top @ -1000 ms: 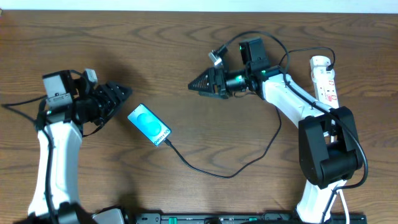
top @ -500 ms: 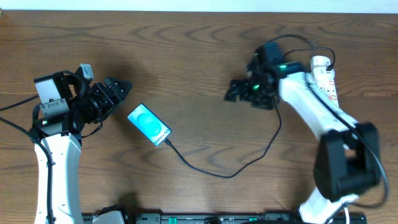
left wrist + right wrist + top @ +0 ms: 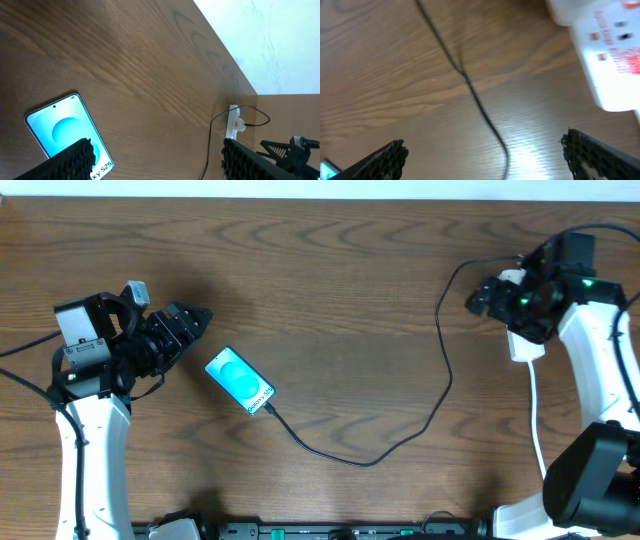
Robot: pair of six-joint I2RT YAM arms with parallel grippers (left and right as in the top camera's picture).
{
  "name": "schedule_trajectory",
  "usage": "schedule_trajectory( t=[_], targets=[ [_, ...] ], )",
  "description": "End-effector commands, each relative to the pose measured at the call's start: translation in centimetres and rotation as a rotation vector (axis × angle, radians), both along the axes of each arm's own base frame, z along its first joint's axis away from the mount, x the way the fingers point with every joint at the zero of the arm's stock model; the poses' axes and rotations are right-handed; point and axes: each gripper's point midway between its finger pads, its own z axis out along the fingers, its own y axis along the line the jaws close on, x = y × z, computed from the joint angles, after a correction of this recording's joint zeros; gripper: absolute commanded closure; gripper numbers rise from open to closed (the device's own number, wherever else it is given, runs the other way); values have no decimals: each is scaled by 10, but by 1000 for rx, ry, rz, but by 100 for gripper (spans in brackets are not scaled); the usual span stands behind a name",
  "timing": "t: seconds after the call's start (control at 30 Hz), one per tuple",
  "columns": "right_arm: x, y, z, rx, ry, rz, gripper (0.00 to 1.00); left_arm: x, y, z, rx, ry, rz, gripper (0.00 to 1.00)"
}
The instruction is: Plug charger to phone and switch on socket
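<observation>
The slim rectangular phone with the light blue screen [image 3: 240, 380] lies flat on the brown wooden tabletop [image 3: 330, 270], well below the left hand [image 3: 196, 323]. That hand's fingers stand apart with nothing between them. The long thin black charger cable [image 3: 370, 462] meets the phone's near short edge, sags in a wide loop across the tabletop and climbs towards the elongated white power strip socket with red switch marks [image 3: 607, 60] at the far right. The tip looks plugged in, though it is too small to tell whether it is fully seated.

The right hand [image 3: 480, 292] hangs over the socket end, its fingers spread wide and empty, so the switch seems to be the step left.

The main risks, as I judge them:
- With fingers this far apart, a press may land on the strip's casing rather than the switch, and the strip could slide on the smooth wood instead of clicking.
- The cable runs close under the right hand. A finger that catches it could drag the loop and pull the tip out of the phone.
- The left hand is well above the phone, but a large move down could nudge it and strain the plug.
</observation>
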Motion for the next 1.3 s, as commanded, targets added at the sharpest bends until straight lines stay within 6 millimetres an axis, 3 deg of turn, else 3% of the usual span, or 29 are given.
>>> schedule_trajectory(
  t=[0.0, 0.13, 0.3, 0.6, 0.8, 1.1, 1.27],
  targets=[
    [4, -17, 15, -49, -45, 72, 1, 3, 2, 8, 9, -33, -6, 19],
    [8, -25, 23, -75, -33, 122, 1, 3, 2, 6, 10, -27, -4, 19],
    [26, -34, 24, -78, 7, 147, 1, 4, 2, 2, 6, -15, -4, 19],
    [57, -44, -14, -56, 105, 169, 1, 4, 2, 2, 11, -18, -9, 19],
    [53, -54, -37, -53, 154, 207, 1, 4, 3, 2, 14, -20, -11, 18],
    [47, -91, -38, -28, 135, 151, 1, 4, 5, -1, 27, -11, -1, 18],
    [50, -94, -35, 9, 89, 177, 1, 4, 5, 0, 27, -11, -1, 18]
  ],
)
